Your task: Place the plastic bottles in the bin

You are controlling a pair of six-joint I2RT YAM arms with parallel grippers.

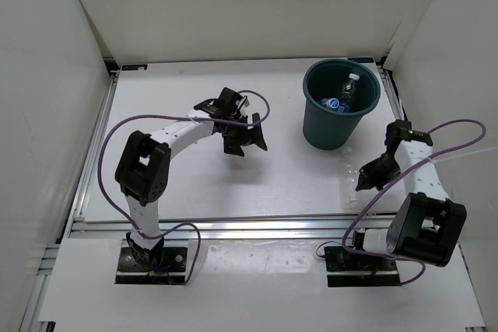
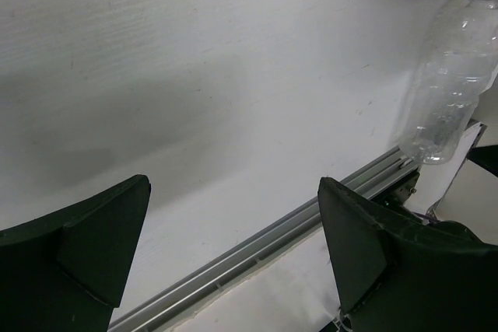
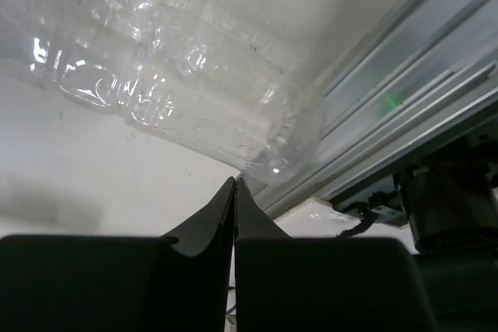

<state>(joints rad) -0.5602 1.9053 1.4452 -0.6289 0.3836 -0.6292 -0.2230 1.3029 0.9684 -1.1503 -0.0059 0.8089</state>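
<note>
Round dark teal plastic bin (image 1: 331,131), far right on the white table (image 1: 194,188), holds blue-labelled clear plastic bottles (image 1: 336,103). A plain clear plastic bottle (image 3: 179,75) sits on the table just beyond the right gripper (image 3: 235,183), whose fingers are pressed together and empty. The left gripper (image 2: 233,186) hangs with fingers spread apart.

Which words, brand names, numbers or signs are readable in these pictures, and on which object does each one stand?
No text can be read in any view.
Blue-labelled bottles inside the bin: the print on the labels is too small and blurred to read.
Clear bottle lying on the table: no label or print shows on it.
</note>
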